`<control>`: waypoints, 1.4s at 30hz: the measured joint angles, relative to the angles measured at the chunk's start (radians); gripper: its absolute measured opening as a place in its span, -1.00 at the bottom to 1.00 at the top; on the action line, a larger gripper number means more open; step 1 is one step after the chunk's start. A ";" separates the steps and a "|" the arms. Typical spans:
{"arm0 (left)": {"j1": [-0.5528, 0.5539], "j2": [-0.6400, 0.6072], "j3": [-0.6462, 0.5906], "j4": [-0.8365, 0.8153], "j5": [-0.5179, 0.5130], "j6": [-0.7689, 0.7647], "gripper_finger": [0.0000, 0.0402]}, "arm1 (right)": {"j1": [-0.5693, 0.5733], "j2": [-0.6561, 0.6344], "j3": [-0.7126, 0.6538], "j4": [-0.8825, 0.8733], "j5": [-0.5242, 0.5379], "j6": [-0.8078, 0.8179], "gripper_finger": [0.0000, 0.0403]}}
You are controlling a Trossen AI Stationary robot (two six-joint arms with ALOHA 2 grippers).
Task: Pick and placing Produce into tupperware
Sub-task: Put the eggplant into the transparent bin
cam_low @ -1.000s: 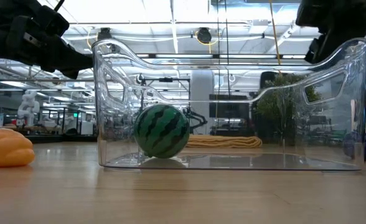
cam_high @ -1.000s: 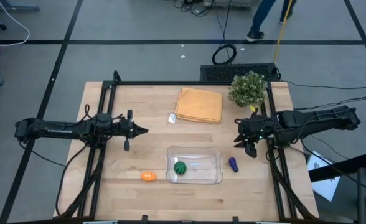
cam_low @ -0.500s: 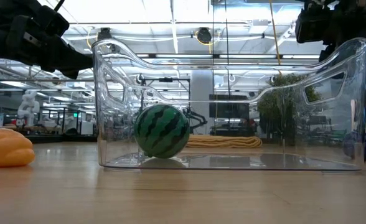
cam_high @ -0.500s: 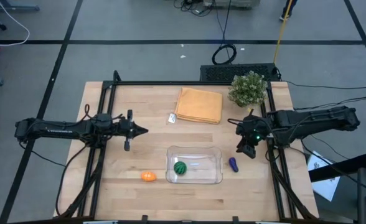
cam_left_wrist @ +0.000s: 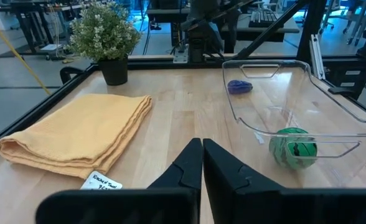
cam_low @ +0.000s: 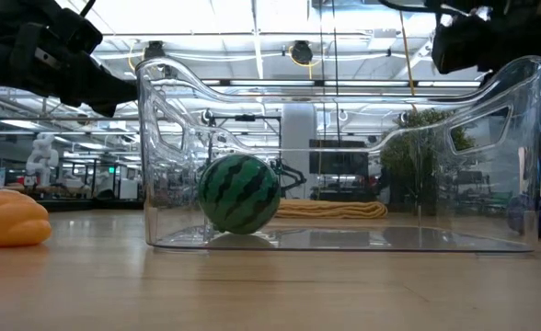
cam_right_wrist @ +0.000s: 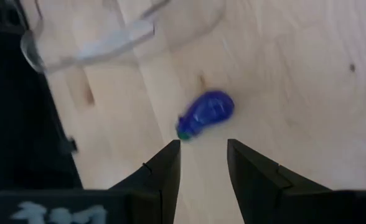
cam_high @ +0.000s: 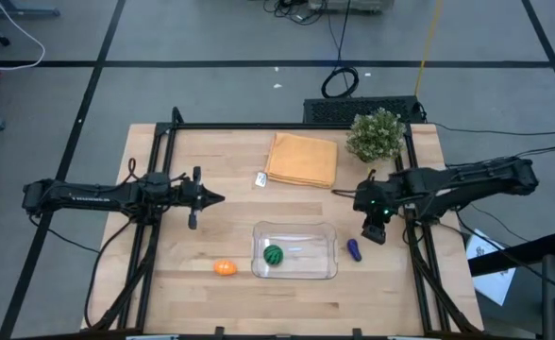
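The clear tupperware [cam_high: 294, 250] stands on the table near its near edge, and the green striped ball [cam_high: 274, 254] rests on its floor [cam_low: 239, 193]. The purple-blue eggplant [cam_high: 353, 249] lies on the wood just right of the container, and the orange piece [cam_high: 224, 267] lies to its left. My right gripper [cam_high: 373, 229] hovers open above the eggplant [cam_right_wrist: 206, 114], which shows just beyond the fingertips [cam_right_wrist: 201, 152]. My left gripper [cam_high: 216, 198] waits shut over the table's left half [cam_left_wrist: 201, 163].
A folded orange-tan cloth [cam_high: 302, 160] lies toward the far edge, with a small white tag [cam_high: 260, 178] beside it. A potted plant [cam_high: 376, 135] stands at the far right corner. Black frame rails [cam_high: 155, 189] run along both table sides.
My right gripper has edged toward the table's left and near edge, closing in over the eggplant. The left arm and all the produce have stayed where they were.
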 joint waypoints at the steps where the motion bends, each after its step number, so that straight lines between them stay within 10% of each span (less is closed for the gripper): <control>1: 0.000 0.000 0.000 -0.001 0.000 0.000 -0.90 | 0.006 0.029 0.029 -0.034 0.001 -0.025 -0.40; 31: 0.000 0.000 0.000 -0.014 -0.004 0.000 -0.88 | 0.085 0.232 0.155 -0.031 0.057 -0.125 -0.40; 42: 0.000 0.000 0.000 -0.013 -0.004 -0.003 -0.88 | 0.176 0.231 0.154 0.009 0.059 -0.546 -0.40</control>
